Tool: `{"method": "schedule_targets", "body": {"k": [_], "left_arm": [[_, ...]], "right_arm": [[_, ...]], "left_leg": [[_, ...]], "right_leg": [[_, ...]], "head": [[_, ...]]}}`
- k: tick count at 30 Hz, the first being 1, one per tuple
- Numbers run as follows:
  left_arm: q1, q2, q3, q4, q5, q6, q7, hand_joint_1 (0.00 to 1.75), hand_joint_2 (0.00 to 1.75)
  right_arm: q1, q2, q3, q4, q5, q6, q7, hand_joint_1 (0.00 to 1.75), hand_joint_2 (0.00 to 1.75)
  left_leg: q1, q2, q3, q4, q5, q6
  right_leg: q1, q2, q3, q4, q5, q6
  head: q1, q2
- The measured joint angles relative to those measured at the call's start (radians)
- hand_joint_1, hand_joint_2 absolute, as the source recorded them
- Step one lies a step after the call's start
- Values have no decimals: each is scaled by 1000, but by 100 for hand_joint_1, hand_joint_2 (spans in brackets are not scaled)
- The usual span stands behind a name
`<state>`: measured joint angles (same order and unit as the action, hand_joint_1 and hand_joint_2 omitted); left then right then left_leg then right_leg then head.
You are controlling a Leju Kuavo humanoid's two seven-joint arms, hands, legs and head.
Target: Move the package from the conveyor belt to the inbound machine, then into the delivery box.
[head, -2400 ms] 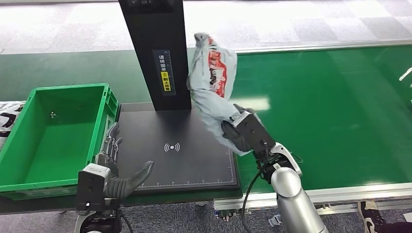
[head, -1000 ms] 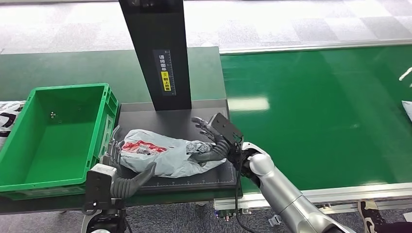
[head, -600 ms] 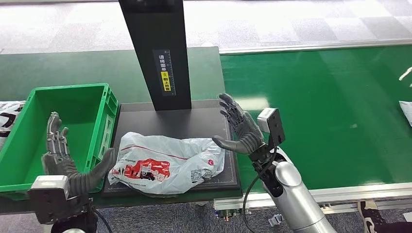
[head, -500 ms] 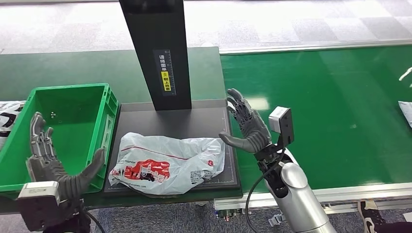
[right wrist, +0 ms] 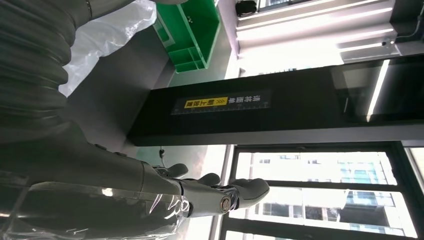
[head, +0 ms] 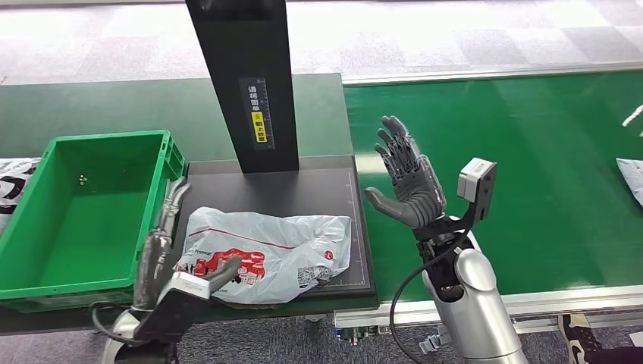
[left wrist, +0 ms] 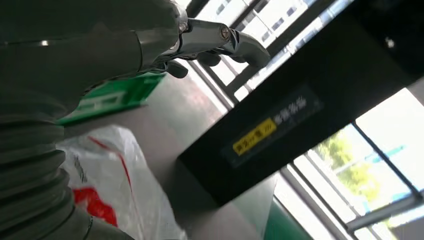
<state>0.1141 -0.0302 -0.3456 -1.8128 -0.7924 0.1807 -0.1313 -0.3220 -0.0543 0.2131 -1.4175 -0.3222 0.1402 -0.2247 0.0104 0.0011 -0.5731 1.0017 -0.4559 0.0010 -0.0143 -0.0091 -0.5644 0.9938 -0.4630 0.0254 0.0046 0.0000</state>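
Observation:
The package [head: 265, 254], a pale grey plastic bag with red print, lies flat on the black plate of the inbound machine [head: 296, 191]. My left hand [head: 170, 243] is at the bag's left edge with its fingers stretched out between bag and box. Its thumb hovers above the bag's near left part and nothing is gripped. My right hand [head: 406, 178] is raised with fingers spread, holding nothing, to the right of the plate over the conveyor belt [head: 531, 174]. The bag [left wrist: 110, 170] also lies just beyond my left hand [left wrist: 220, 40] in the left wrist view.
The green delivery box [head: 106, 138] stands left of the plate. The machine's black column [head: 246, 83] rises behind the bag. Another pale package [head: 631, 171] lies on the belt at the far right edge. The right wrist view shows the box [right wrist: 192, 30] and column [right wrist: 280, 105].
The right hand laid the package on the plate, let go, and has lifted away to the right. The left hand has come from the box's near side to the bag's left edge.

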Motion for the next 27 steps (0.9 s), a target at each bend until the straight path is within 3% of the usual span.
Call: {"method": "schedule_targets", "body": {"k": [9, 18, 25, 27], "left_arm": [[-87, 54, -152, 277, 23, -55, 14, 0, 175], [-174, 70, -236, 533, 44, -80, 14, 0, 175], [-224, 74, -277, 640, 36, -91, 5, 0, 175], [-236, 74, -288, 660, 32, -93, 3, 87, 175]], "right_arm": [[-12, 1, -12, 9, -14, -3, -6, 0, 175], [-14, 1, -19, 12, -26, -12, -8, 0, 175], [-12, 1, -22, 12, -30, -20, -12, 0, 175], [-12, 1, -23, 12, -30, -20, -12, 0, 175]], "left_leg": [[0, 0, 0, 0, 0, 0], [0, 0, 0, 0, 0, 0], [0, -1, 1, 0, 0, 0], [0, -1, 1, 0, 0, 0]], "right_leg": [[0, 0, 0, 0, 0, 0], [0, 0, 0, 0, 0, 0], [0, -1, 1, 0, 0, 0], [0, -1, 2, 0, 0, 0]], "head": [[0, 0], [0, 0], [0, 0], [0, 0]]}}
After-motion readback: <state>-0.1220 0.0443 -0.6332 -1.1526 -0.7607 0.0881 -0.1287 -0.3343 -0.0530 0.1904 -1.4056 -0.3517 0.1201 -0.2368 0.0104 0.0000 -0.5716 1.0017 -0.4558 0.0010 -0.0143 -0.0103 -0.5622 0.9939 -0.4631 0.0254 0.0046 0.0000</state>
